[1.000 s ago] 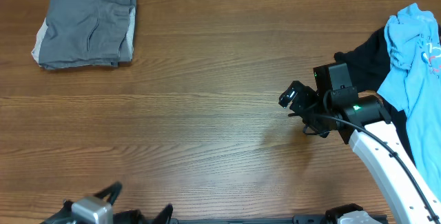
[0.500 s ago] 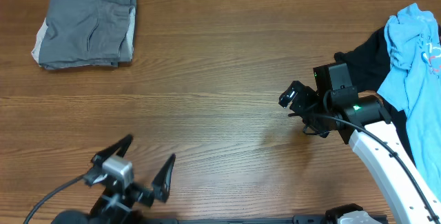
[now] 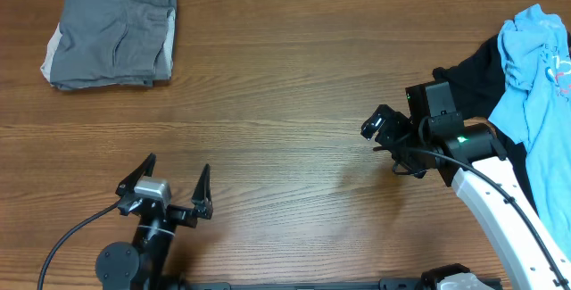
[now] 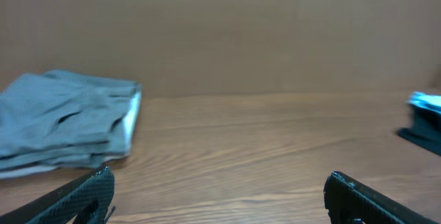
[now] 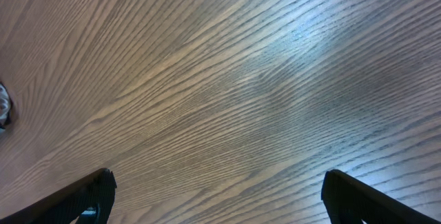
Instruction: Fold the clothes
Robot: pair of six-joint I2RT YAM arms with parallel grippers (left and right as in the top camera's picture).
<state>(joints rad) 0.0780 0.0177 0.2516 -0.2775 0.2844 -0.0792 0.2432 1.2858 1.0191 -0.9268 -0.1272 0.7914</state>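
Folded medium-grey shorts (image 3: 111,31) lie at the table's far left corner, with a cream garment (image 3: 51,53) showing under their left edge. They also show in the left wrist view (image 4: 62,117). A light blue tee (image 3: 535,67) lies crumpled on a black tee (image 3: 473,76) at the right edge. My left gripper (image 3: 177,163) is open and empty near the front left, pointing toward the far side (image 4: 217,196). My right gripper (image 3: 384,138) is open and empty over bare wood (image 5: 217,196), just left of the black tee.
The wooden table (image 3: 285,85) stretches between the folded pile and the heap at the right. A brown wall (image 4: 220,31) stands behind the table. The blue tee's edge (image 4: 427,103) shows at the right of the left wrist view.
My left arm has come up from the front edge into view, and its open gripper now points toward the far side. The right arm and the clothes have not moved.
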